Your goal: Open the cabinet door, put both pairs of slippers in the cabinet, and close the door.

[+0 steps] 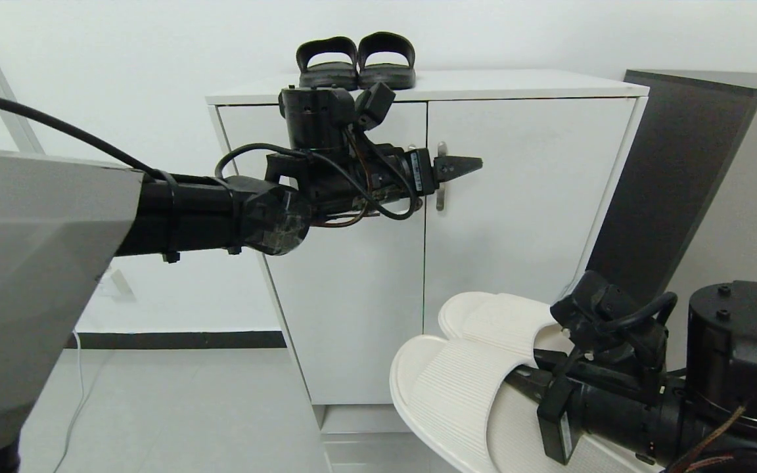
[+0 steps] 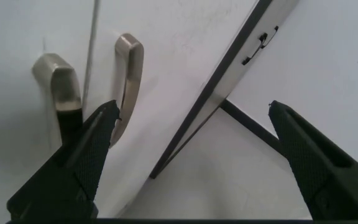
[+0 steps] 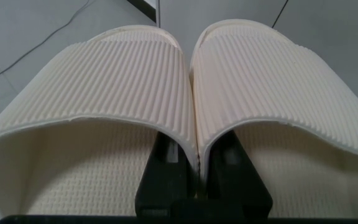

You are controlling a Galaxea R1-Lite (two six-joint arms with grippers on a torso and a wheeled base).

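Note:
A white two-door cabinet (image 1: 516,217) stands with both doors closed. Its two metal handles (image 1: 441,177) meet at the centre seam. A pair of black slippers (image 1: 355,62) sits on top of it. My left gripper (image 1: 465,163) hovers level with the handles, just in front of them. In the left wrist view that gripper (image 2: 192,107) is open, and one finger (image 2: 82,165) lies close below the two handles (image 2: 129,81). My right gripper (image 3: 196,149) is low at the right, shut on the adjoining strap edges of a pair of white slippers (image 1: 464,374), which it holds off the floor.
A dark grey cabinet (image 1: 681,184) stands right beside the white one. A pale floor (image 1: 175,407) stretches to the left, with a black baseboard (image 1: 175,339) along the wall and a thin cable (image 1: 79,387) trailing down.

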